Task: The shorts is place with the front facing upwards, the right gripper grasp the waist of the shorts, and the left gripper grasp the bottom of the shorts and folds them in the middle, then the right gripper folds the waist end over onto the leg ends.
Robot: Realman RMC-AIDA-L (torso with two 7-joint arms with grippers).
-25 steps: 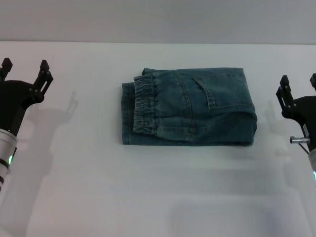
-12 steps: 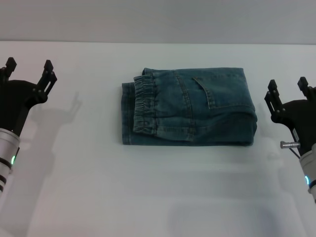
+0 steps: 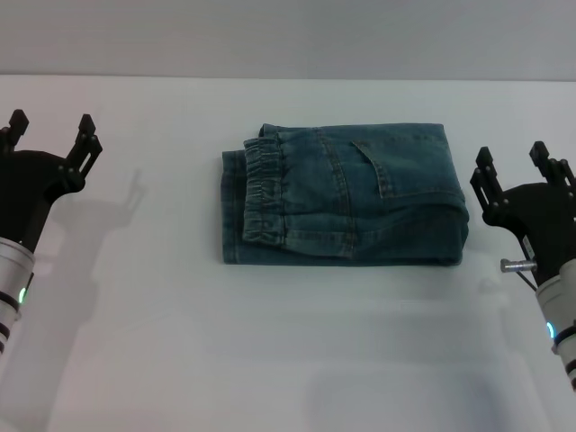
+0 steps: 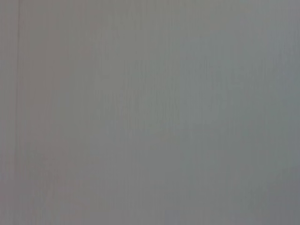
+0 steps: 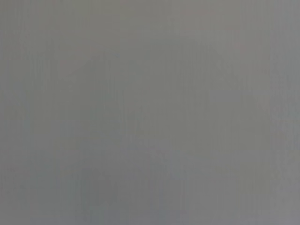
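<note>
No readable text, labels, brands, numbers or signs in any of the views.
</note>
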